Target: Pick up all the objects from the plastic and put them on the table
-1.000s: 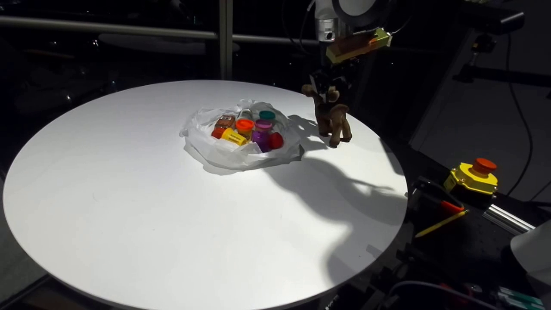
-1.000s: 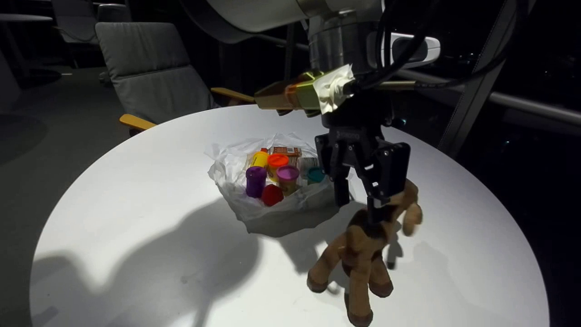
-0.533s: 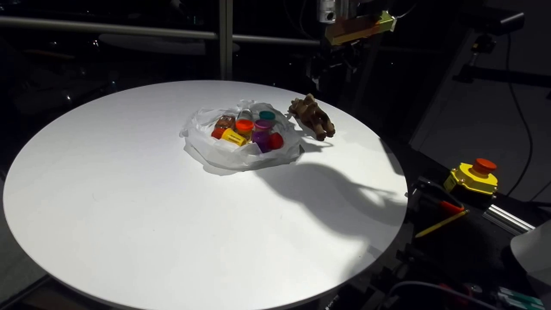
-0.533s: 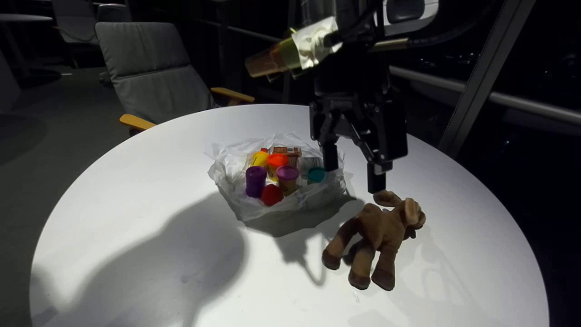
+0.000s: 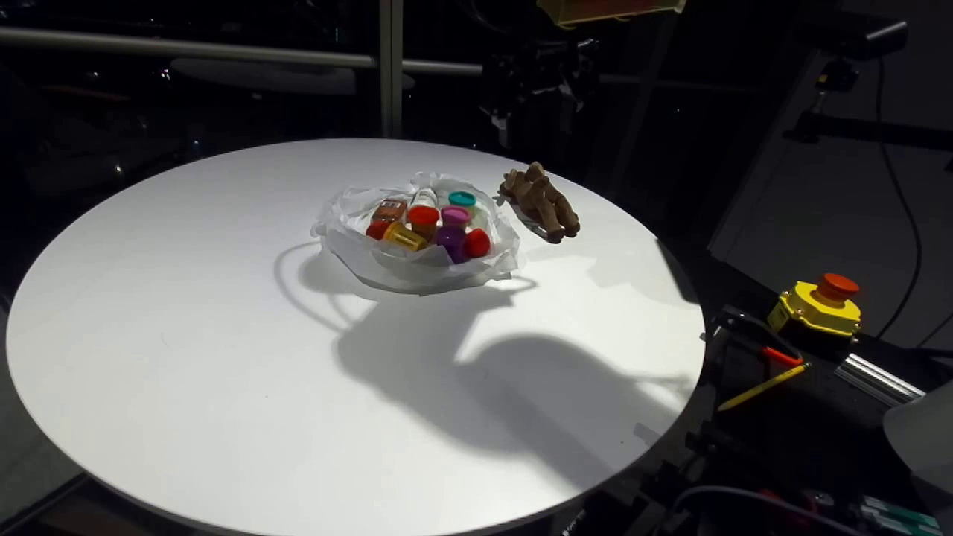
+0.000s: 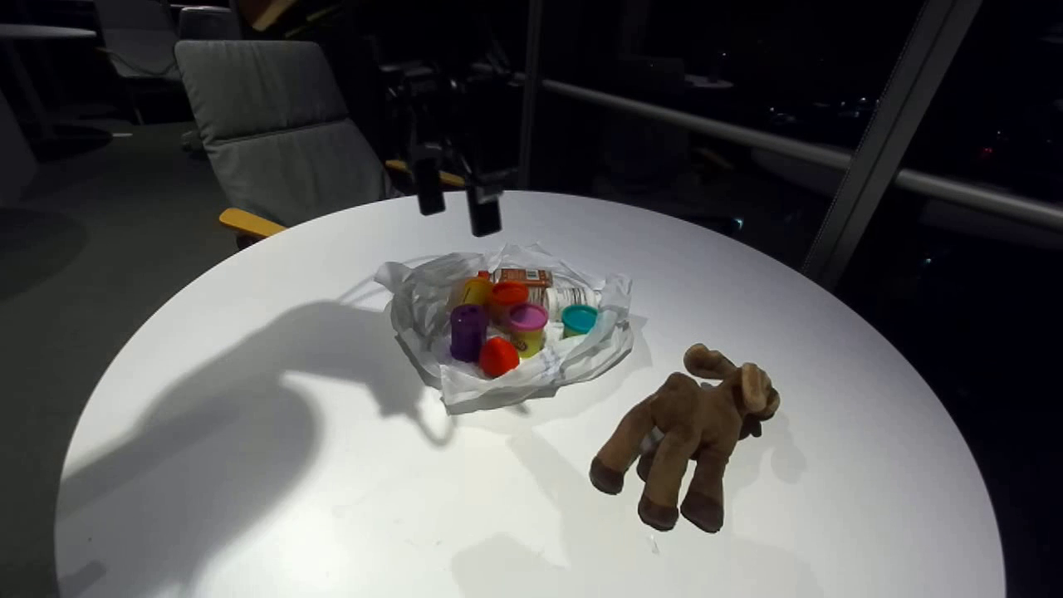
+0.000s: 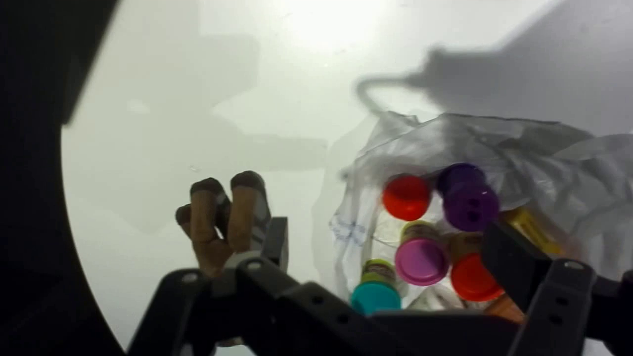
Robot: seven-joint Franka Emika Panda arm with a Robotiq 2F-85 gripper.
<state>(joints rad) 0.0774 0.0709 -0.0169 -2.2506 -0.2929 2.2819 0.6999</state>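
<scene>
White tabletop (image 5: 223,372), partly shadowed. Gripper (image 6: 458,219) hangs well above, jaws wide apart, air between. Objects (image 6: 467,334) sit in plastic (image 6: 490,393); brown plush toy (image 6: 696,415) lies toward tabletop's edge.

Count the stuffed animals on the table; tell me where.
1: the brown stuffed animal lies on the table, beside and apart from the plastic. The plastic's folds could hide more.

No word or number can be read here. Printing is visible on the orange-brown box (image 6: 525,278), on the white container (image 6: 571,301), on the pink-lidded cup (image 7: 421,254) and on the teal-lidded cup (image 7: 376,289) — but it is too small or blurred. The plastic (image 7: 348,227) carries bluish marks, equally unclear.
</scene>
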